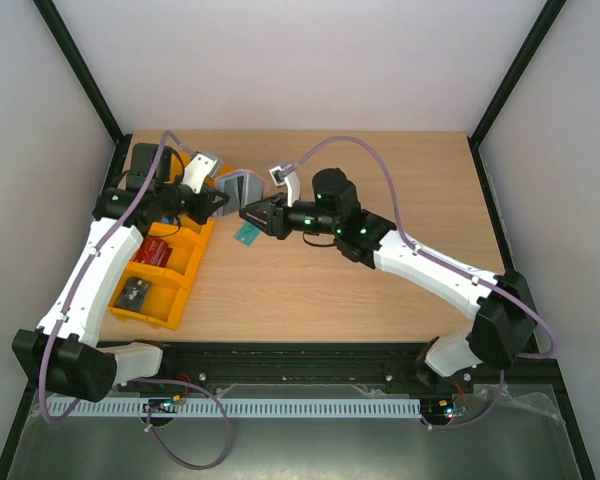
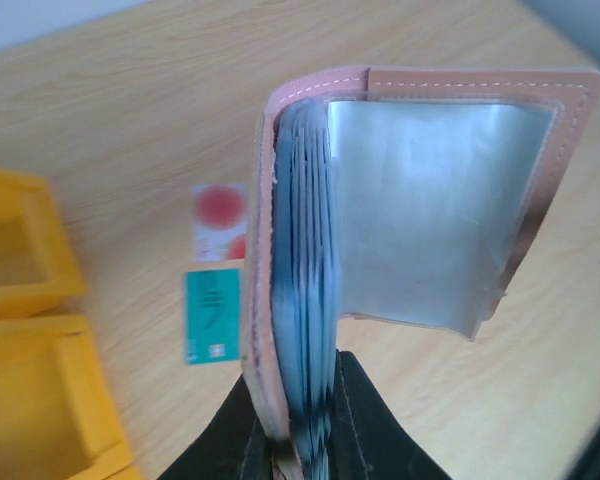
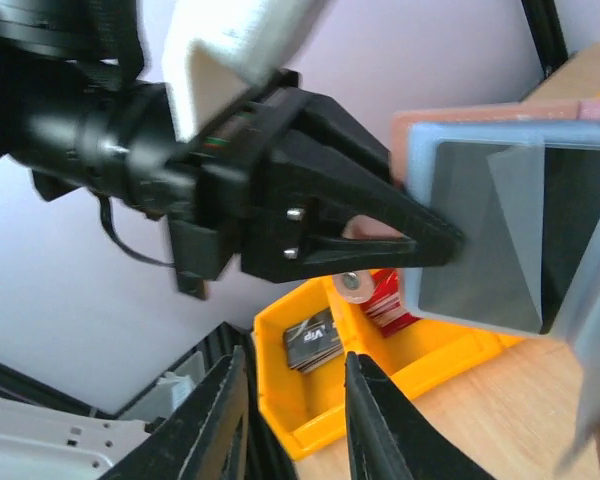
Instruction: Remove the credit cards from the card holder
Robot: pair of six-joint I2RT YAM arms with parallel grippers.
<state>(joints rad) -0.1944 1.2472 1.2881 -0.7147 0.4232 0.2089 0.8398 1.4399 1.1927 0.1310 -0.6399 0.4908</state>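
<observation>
Now, left end effector (image 2: 302,450) clamped on card holder (image 2: 435,200) edge, right end effector (image 3: 295,405) apart.

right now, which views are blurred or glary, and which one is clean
Left wrist view: whitish glare washes out the clear plastic sleeve of the light pink folding card holder, itself soft; the thin teal-green card beside it reads fine. Right wrist view: the black fingers of the right gripper are soft at the bottom edge. Top external view: evenly lit, sharp, no glare.
</observation>
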